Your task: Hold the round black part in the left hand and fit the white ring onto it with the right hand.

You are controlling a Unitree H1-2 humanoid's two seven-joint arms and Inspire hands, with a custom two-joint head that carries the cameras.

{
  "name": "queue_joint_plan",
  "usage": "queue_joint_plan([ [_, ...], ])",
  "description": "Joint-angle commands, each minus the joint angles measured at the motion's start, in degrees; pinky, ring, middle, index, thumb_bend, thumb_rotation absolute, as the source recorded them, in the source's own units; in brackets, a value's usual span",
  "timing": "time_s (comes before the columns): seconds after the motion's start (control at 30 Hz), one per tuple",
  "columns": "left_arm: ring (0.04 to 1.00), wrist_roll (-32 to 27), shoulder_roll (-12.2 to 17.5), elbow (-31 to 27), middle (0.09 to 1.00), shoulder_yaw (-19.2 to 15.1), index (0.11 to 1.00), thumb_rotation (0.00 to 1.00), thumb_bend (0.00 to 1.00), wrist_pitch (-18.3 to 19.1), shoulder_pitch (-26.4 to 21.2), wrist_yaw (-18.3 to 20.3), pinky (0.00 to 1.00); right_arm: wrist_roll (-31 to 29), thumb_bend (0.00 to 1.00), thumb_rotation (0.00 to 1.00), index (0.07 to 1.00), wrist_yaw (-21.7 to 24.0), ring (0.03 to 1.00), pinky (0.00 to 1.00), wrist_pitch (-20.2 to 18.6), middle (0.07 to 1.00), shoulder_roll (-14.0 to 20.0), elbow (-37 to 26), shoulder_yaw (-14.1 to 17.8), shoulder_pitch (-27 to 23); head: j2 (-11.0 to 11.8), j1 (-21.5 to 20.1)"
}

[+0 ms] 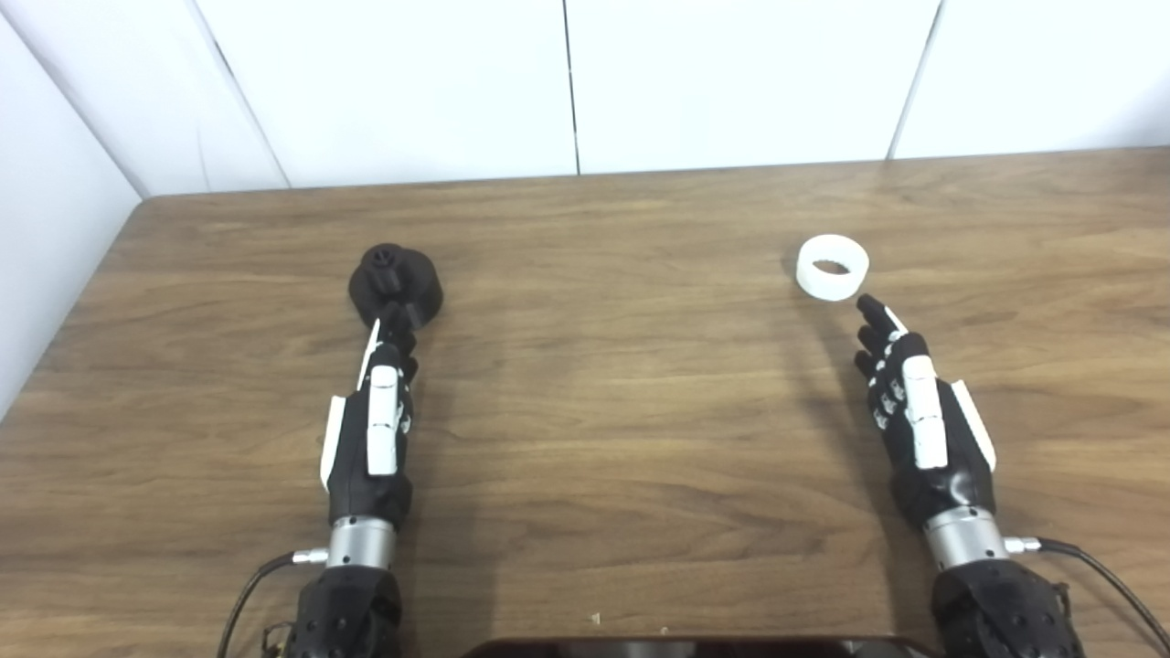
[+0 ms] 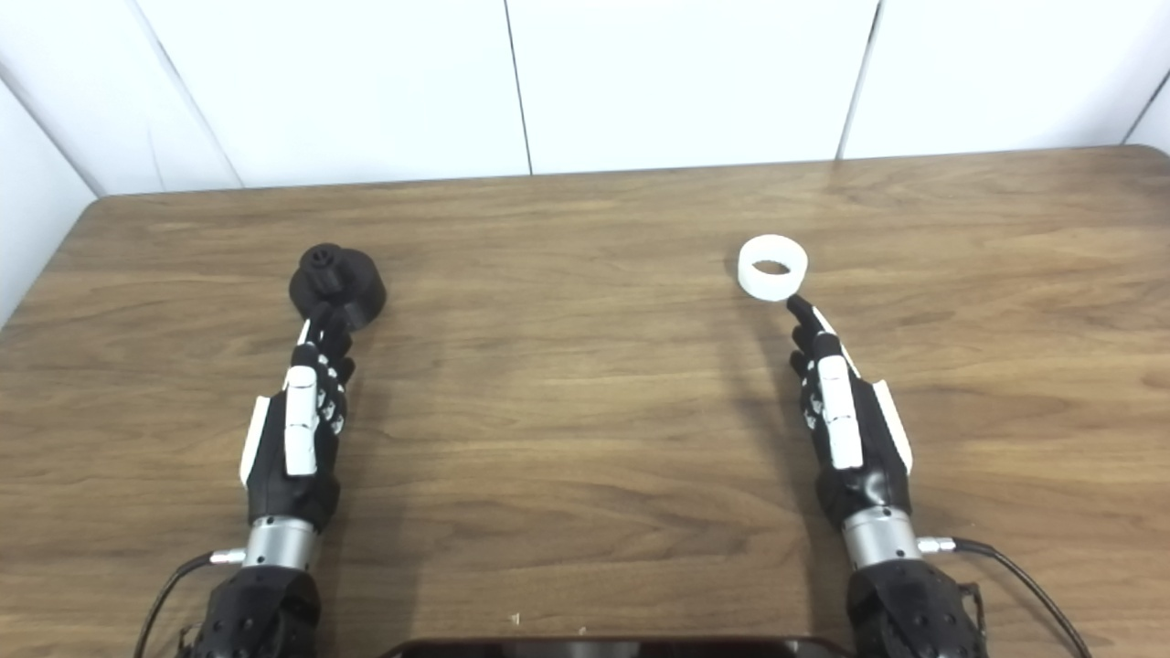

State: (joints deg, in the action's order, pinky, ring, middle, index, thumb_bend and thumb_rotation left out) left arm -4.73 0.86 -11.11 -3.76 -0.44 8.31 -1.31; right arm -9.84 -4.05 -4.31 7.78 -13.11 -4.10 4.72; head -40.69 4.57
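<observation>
**On the desk: both parts loose, both hands empty at reach**

Toward the desk's left edge, about mid-depth, the round black part sits flat: a matte dark disc with a raised knob or hub on top, detail too dark to read. Toward the right side at similar depth the white ring lies hole-up, a short, smooth, thick-walled band, probably plastic.

The left hand lies extended, fingers fairly straight, holding nothing; its fingertips overlap the part's near rim, contact unclear. The right hand is likewise spread and empty, fingertips just short of the ring.

Risks, judged from here: either piece probably slides on the smooth wood-grain desk if nudged before fingers close. The ring could roll if tipped onto its edge. A grip covering the hub would block the fit; a tilted ring may jam.
</observation>
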Motion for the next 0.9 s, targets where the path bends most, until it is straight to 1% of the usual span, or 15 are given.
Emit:
queue_joint_plan([
  [0.0,1.0,0.21,0.17,-0.7,1.0,0.13,1.0,1.0,0.48,-1.67,1.59,0.51,1.0,-0.1,0.49,1.0,0.921,0.44,0.995,1.0,2.36,0.99,-4.1,0.14,0.14,-2.66,0.04,0.08],
  [0.23,1.0,0.16,0.63,-0.36,1.0,-0.05,1.0,0.99,0.49,-1.7,1.65,0.72,1.0,0.03,0.49,1.0,0.915,0.22,0.996,1.0,1.75,0.989,-4.31,-0.12,0.24,-3.04,0.34,-0.16],
  [0.33,1.0,0.62,0.53,-0.32,1.0,-0.23,1.0,1.0,0.47,-1.93,1.54,0.36,1.0,0.34,0.49,1.0,0.92,0.37,0.995,1.0,2.33,0.988,-4.24,0.09,0.11,-3.15,0.38,-0.18],
  [0.53,1.0,1.42,1.35,-0.57,1.0,0.12,1.0,0.97,0.5,-1.36,1.46,0.94,1.0,0.16,0.48,1.0,0.922,0.47,0.995,1.0,3.04,0.983,-4.28,0.44,0.26,-3.1,0.48,0.06],
  [0.57,1.0,1.93,1.74,-0.47,1.0,0.2,1.0,0.94,0.52,-1.19,1.38,1.01,1.0,0.09,0.49,1.0,0.923,0.53,0.997,1.0,3.04,0.984,-4.24,0.43,0.27,-3.08,0.48,0.06],
  [0.6,1.0,2.23,2.11,-0.18,1.0,0.03,1.0,0.89,0.54,-0.87,1.1,1.0,1.0,0.02,0.49,1.0,0.923,0.62,0.998,1.0,2.91,0.985,-4.14,0.34,0.26,-3.08,0.48,0.06],
  [0.67,1.0,1.62,2.43,0.28,1.0,-0.62,1.0,0.71,0.6,-0.48,0.65,1.31,1.0,-0.07,0.49,1.0,0.923,0.72,0.999,1.0,2.65,0.988,-4.01,0.19,0.27,-3.05,0.48,0.06],
  [0.7,1.0,2.72,3.02,-0.56,1.0,-0.86,1.0,0.66,0.61,0.51,0.69,1.28,1.0,-0.13,0.49,1.0,0.923,0.78,0.999,1.0,2.55,0.988,-4.01,0.22,0.27,-3.09,0.62,0.47],
  [0.73,1.0,3.65,3.39,-1.24,1.0,-1.04,1.0,0.59,0.64,1.21,0.77,1.31,1.0,-0.16,0.49,1.0,0.923,0.82,1.0,1.0,2.5,0.99,-4.02,0.26,0.27,-3.13,0.62,0.47],
  [0.8,1.0,8.85,5.0,-3.08,1.0,-1.52,1.0,0.55,0.67,2.91,0.69,0.32,1.0,-0.18,0.49,1.0,0.923,0.76,1.0,1.0,2.53,0.993,-4.22,0.49,0.29,-3.25,0.75,0.88],
  [0.83,0.996,10.26,5.54,-3.55,1.0,-2.07,1.0,0.54,0.69,3.4,0.32,-0.05,0.98,-0.22,0.49,1.0,0.922,0.75,0.998,1.0,2.59,0.991,-4.29,0.63,0.31,-3.32,0.75,0.88],
  [0.87,0.996,10.98,6.06,-3.76,1.0,-2.72,1.0,0.49,0.72,3.7,-0.23,-0.17,0.98,-0.23,0.48,1.0,0.92,0.85,0.994,1.0,2.74,0.99,-4.3,0.82,0.25,-3.42,0.81,1.13],
])
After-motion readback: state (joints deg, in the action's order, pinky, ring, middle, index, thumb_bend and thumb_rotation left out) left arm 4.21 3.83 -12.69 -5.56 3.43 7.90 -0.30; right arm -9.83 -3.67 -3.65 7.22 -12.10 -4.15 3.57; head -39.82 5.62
